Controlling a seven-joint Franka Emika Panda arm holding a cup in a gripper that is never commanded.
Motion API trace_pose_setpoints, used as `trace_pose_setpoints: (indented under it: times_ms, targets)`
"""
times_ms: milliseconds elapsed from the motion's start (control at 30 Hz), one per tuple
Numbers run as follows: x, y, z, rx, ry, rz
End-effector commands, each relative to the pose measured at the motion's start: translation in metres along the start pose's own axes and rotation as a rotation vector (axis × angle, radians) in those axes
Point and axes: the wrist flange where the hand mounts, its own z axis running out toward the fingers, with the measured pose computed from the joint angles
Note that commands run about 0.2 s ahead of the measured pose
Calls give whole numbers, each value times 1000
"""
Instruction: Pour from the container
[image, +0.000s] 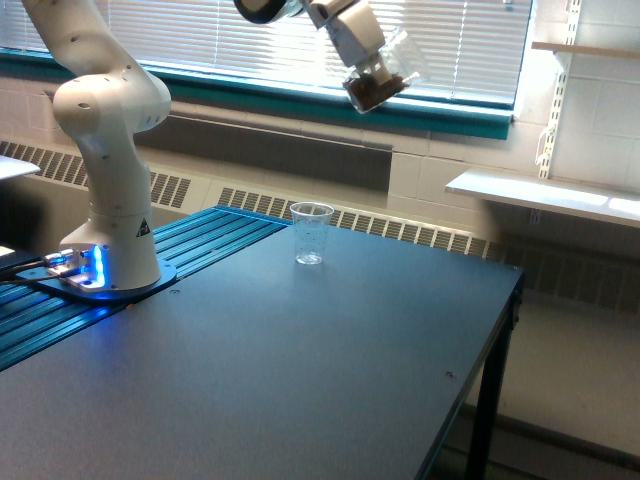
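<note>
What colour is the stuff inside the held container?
Dark brown, inside the clear container; the exterior view shows it.

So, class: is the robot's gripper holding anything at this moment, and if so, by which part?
Yes. The gripper holds the container, a clear vessel with brown contents, tilted high above the table. It grips the side facing the arm; the exact contact point cannot be told.

A: Item one, centre of the frame?
B: Small clear cup (312, 233), upright on the dark table (300, 370), faint markings on its wall.
A: Upper frame?
B: Window blinds (220, 40) above a teal sill (300, 100).
A: Right edge?
B: White wall shelf (545, 195), bracket rail (553, 90) above it.
A: Lower left?
B: Blue ribbed surface (215, 235) beside the table; baseboard grille (400, 228) behind.
</note>
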Motion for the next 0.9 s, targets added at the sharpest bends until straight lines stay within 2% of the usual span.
trace_pose_setpoints:
  times_ms: [33,300,633,800,900]
  targets:
    - [-19,-12,-4,26,-19,-84]
    - [-36,-29,-1,49,-62,-175]
    - [-41,-46,18,96,-115,-284]
    - [-41,-50,26,110,-131,-333]
    - [-38,-54,27,116,-121,-367]
